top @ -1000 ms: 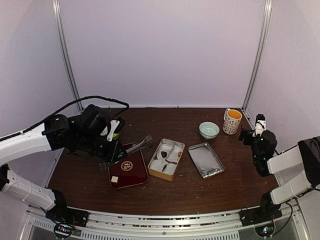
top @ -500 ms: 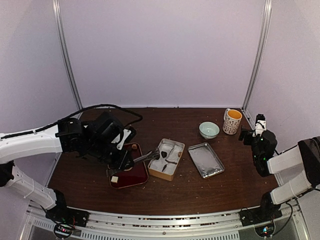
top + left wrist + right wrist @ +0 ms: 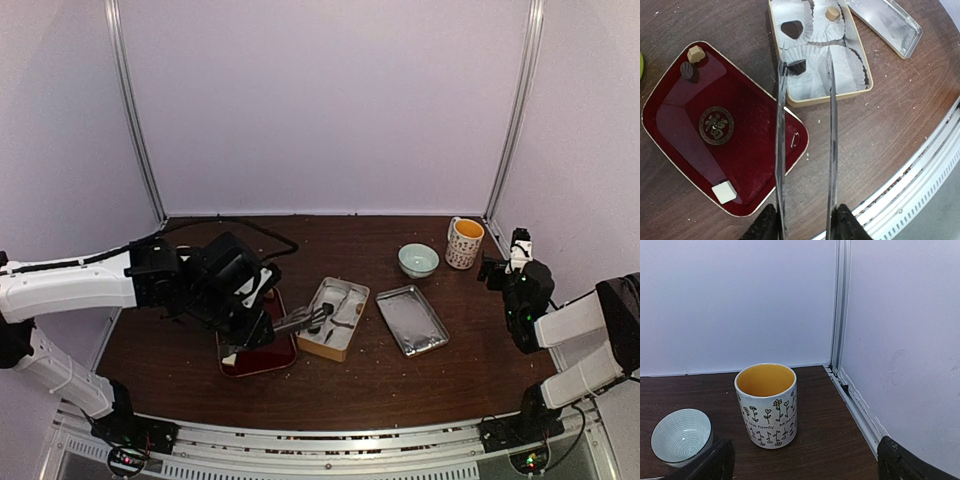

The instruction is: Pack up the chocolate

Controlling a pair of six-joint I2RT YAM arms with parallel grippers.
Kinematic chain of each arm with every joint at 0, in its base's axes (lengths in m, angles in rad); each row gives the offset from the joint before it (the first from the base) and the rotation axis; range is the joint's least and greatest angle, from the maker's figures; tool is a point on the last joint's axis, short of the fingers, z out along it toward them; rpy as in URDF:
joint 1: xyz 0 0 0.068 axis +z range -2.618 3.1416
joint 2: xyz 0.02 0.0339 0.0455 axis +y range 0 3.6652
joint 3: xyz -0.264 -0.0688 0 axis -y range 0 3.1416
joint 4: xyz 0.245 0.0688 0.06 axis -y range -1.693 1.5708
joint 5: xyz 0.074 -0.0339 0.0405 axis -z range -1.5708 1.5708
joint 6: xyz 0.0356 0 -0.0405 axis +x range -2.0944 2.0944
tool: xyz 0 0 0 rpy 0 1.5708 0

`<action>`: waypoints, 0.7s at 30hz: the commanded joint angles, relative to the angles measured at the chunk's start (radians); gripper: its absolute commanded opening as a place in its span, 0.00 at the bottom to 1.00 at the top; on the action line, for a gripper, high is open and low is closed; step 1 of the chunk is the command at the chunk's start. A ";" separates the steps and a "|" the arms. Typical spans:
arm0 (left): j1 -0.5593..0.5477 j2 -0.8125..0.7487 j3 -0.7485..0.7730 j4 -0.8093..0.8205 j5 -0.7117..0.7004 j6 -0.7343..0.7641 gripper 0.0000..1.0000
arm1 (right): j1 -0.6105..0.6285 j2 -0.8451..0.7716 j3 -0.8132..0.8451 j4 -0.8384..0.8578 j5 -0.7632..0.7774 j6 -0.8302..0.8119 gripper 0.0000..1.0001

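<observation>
Since a second ago the left arm (image 3: 70,290) has swung rightward over the dark wooden counter (image 3: 380,385), from above the dark-red rounded-rectangle tray (image 3: 755,165) to where its left pincer (image 3: 805,52), two long thin metal blades, reaches into the near end of the open beige rectangular tin (image 3: 830,99); the right arm (image 3: 570,325) and its right pincer (image 3: 805,457) have not shifted. The left pincer's blades stand apart and grip nothing, and the right pincer's jaws are spread wide with nothing between them. The red tray, the largest container, carries a dark-brown oval chocolate (image 3: 688,71) in its far-left corner right beside a small tan block, a pale cream cube (image 3: 723,192) by its near edge and a gold round emblem (image 3: 716,125) printed at its middle; one tray corner lies just beside the tin's near corner. The tin is lined with white pleated paper cups (image 3: 815,80) and holds a dark-brown chocolate lump (image 3: 796,66) between the blades, just beside the left one, a dark-brown heart-shaped chocolate (image 3: 792,29) in a cup further in, and a small tan round piece (image 3: 832,13) at the far end. Right of the tin, apart from it, lies a flat silver metal lid (image 3: 411,320). Further back stand a white mug with a yellow inside and black flower drawings (image 3: 766,405) and, near it, a small pale-green ribbed bowl (image 3: 680,435). In the overhead view the left arm covers much of the red tray, and pale crumbs dot the counter
</observation>
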 commanded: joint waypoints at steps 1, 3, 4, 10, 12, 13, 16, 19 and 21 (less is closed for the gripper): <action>-0.004 -0.041 0.027 0.008 -0.061 -0.006 0.38 | -0.007 0.001 0.013 0.001 0.009 0.011 1.00; -0.004 -0.060 0.026 0.001 -0.093 -0.013 0.37 | -0.006 0.002 0.013 0.001 0.009 0.010 1.00; -0.003 -0.069 0.026 -0.005 -0.114 -0.024 0.37 | -0.007 0.002 0.013 0.001 0.009 0.011 1.00; 0.001 -0.130 0.018 -0.081 -0.268 -0.106 0.36 | -0.007 0.002 0.013 0.001 0.008 0.011 1.00; 0.018 -0.148 0.004 -0.098 -0.287 -0.132 0.36 | -0.007 0.001 0.012 0.001 0.007 0.011 1.00; 0.030 -0.157 -0.006 -0.101 -0.286 -0.142 0.36 | -0.007 0.002 0.013 0.000 0.008 0.011 1.00; 0.065 -0.186 -0.042 -0.102 -0.281 -0.168 0.36 | -0.007 0.002 0.013 0.001 0.009 0.011 1.00; 0.085 -0.201 -0.066 -0.110 -0.293 -0.189 0.36 | -0.007 0.001 0.013 0.001 0.008 0.011 1.00; 0.095 -0.200 -0.072 -0.121 -0.301 -0.197 0.36 | -0.007 0.001 0.013 0.001 0.009 0.011 1.00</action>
